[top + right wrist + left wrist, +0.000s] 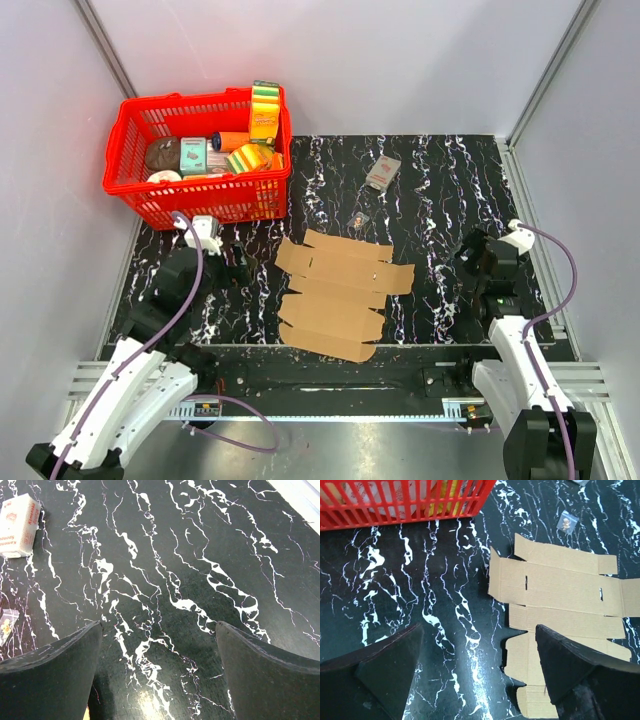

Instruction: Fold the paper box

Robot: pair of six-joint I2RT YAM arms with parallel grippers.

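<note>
Paper box (340, 295): flat, unfolded sheet on the worktop (450, 190), just near-side and right of the red basket (215, 203); folding, we judge, not begun. Left claw (479, 640) near-side of the basket, right claw (159, 640) well to its right, both released, empty. Next we must reach the sheet and lift a flap.

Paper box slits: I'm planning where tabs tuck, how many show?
2 on the paper box: left slit, right slit, same panel. The left gripper's finger may hide more.
</note>
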